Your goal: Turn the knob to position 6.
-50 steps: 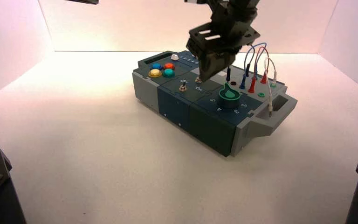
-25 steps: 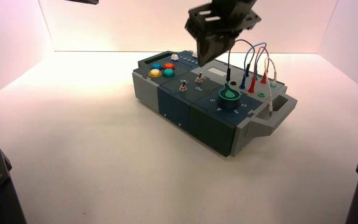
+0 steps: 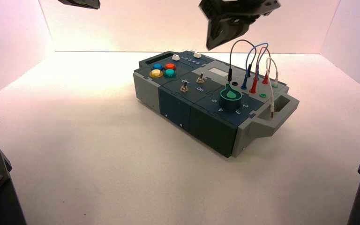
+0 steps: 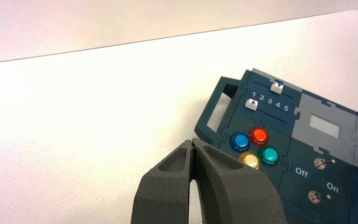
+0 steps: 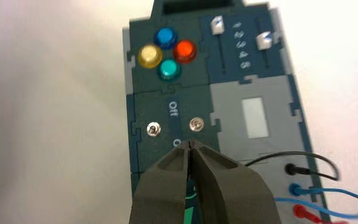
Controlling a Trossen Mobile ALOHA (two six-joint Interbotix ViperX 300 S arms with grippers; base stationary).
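Note:
The dark green teardrop knob (image 3: 230, 95) sits on the box (image 3: 206, 122) toward its right end, with printed numbers around it. My right gripper (image 3: 213, 44) hangs high above the box's back edge, well clear of the knob, and is shut and empty. In the right wrist view its shut fingertips (image 5: 189, 143) cover most of the knob; a sliver of green (image 5: 189, 205) shows between the fingers. My left gripper (image 4: 192, 140) is shut and empty, parked high at the upper left (image 3: 79, 3).
Four round push-buttons (image 3: 163, 69), two metal toggle switches (image 3: 192, 84), two white sliders (image 3: 186, 56) and plugged wires (image 3: 255, 65) are on the box. A handle opening (image 3: 279, 104) is at its right end. White walls surround the table.
My right gripper has risen up and to the right, away from the toggle switches and knob area, to the top of the view. The knob has not visibly moved.

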